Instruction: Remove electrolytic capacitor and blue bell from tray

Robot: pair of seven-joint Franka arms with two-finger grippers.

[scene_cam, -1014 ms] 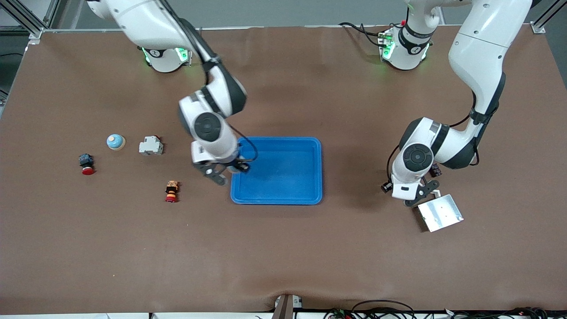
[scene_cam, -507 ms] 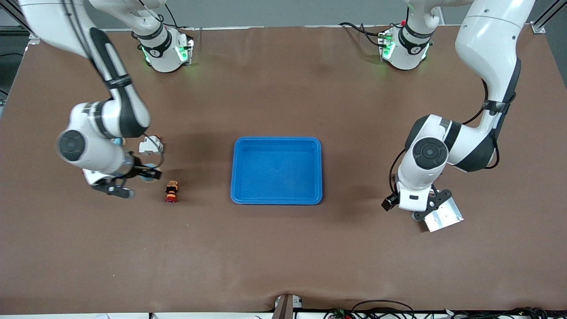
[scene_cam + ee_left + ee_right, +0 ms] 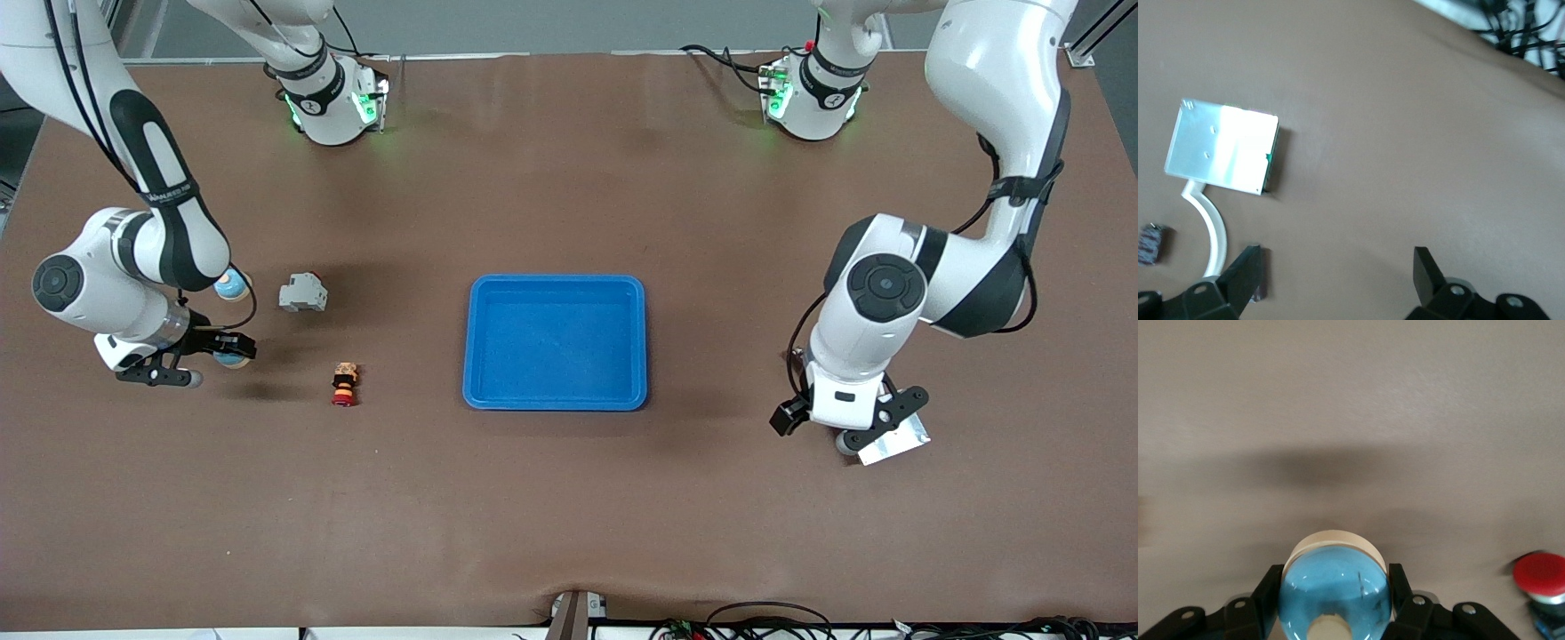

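- Blue bell (image 3: 1335, 590): glossy blue dome, cream base & knob; clamped in right gripper (image 3: 206, 363) above brown table (image 3: 569, 498), right arm's end, knob facing the wrist cam.
- Tray (image 3: 556, 342): bright blue, rounded corners, mid-table, long axis running between the arms' ends.
- Left gripper (image 3: 1335, 280): fingers apart, over silver plate (image 3: 1221, 147); small dark part (image 3: 1151, 243) near it.

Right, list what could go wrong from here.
1. The right gripper is shut on the blue bell, with a red pushbutton close by on the table. Lowering carelessly could land the bell on that button.
2. The left gripper hangs open over the silver plate. Dropping down could strike or shove it.
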